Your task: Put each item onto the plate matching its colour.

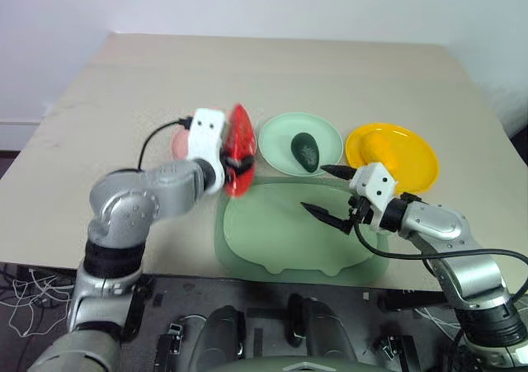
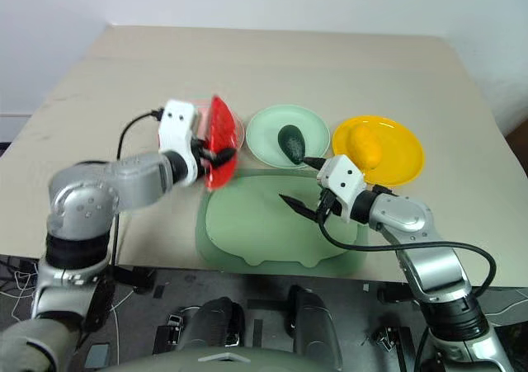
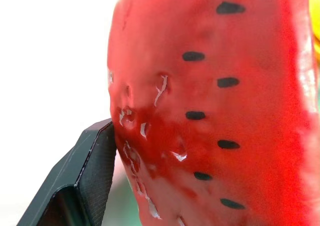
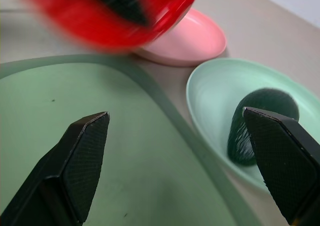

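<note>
Watermelon slice [image 1: 240,148], a red wedge-shaped plastic toy with black seeds, is pinched in the left gripper [image 1: 234,162] and held in the air above the near edge of the pale pink round plastic plate [image 4: 192,39], with the toy's lower tip hanging over the far-left rim of the large rounded green mat [image 1: 280,232]. Just right of the pink plate sits the mint green round plate [image 1: 280,137], which carries the dark green bumpy toy avocado [image 1: 306,152] near its mat-side edge. Further right, the bright yellow round plate [image 1: 417,162] carries the smooth yellow-orange oval toy fruit [image 2: 365,146]. The three plates line the mat's far edge on the beige table [image 1: 272,67]. The right gripper [image 1: 328,192] hovers over the mat's right part with its black fingers [image 4: 82,161] spread wide and nothing between them, pointing toward the green plate. Bare mat surface lies between the two grippers.
</note>
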